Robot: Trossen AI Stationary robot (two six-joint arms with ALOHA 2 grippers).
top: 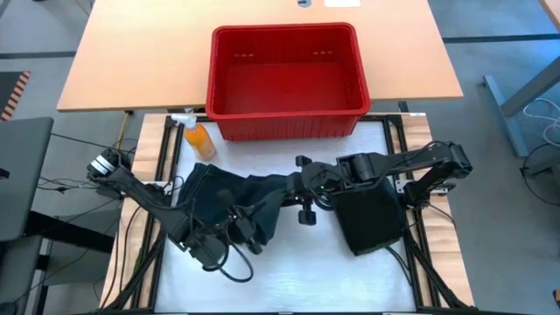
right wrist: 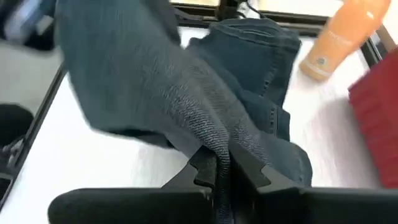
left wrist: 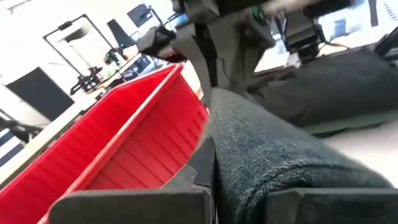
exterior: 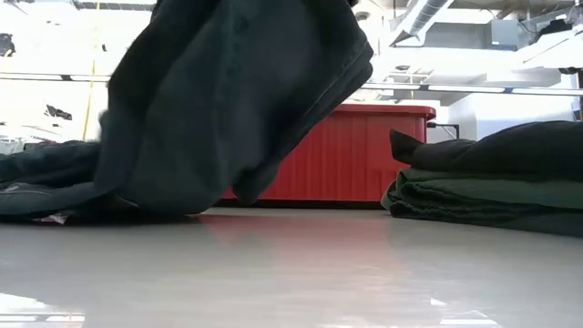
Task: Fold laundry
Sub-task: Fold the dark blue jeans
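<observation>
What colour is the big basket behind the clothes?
The basket is bright red all over, with ribbed plastic walls. The high view shows it best.

Bright overhead lights glare off the glossy desk (exterior: 301, 273); windows behind blow out white, and both wrist views smear with blur.

Dark garment (top: 236, 197) lifted mid-table, folded dark stack (top: 372, 219) to its right

Dark twill-weave cloth garment (right wrist: 186, 106), matt, rough-textured. Red ribbed plastic basket (top: 289, 118), slight sheen. White tabletop (exterior: 291, 273), smooth and glossy.
</observation>
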